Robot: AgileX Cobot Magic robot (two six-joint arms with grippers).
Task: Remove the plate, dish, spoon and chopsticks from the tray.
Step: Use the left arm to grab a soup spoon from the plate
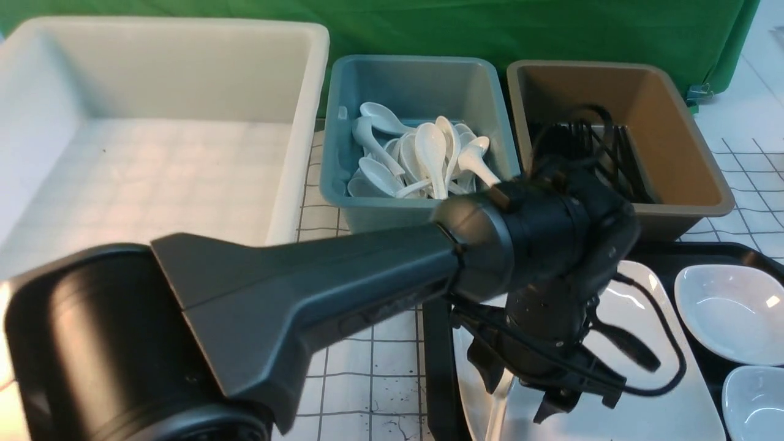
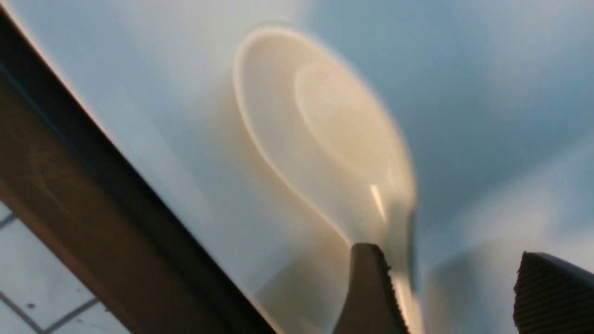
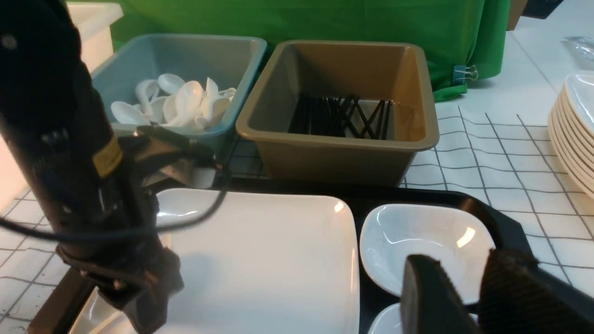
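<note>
A green cloth backdrop (image 1: 551, 24) hangs across the far side, pinched at one lower corner by a small metal binder clip (image 3: 465, 73). The white counter (image 1: 367, 361) is ruled with a black grid of thin lines and speckled with dark spots near the front. The light is bright and even, and the shadows are soft.

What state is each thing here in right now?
plate: on the tray, not yet cleared.
spoon: lying bowl-up on the plate.
left end effector: open, straddling the spoon's handle.
right end effector: open, empty.
small dish: empty, on the tray.
blue tub: holds spoons.
brown tub: holds chopsticks.
</note>
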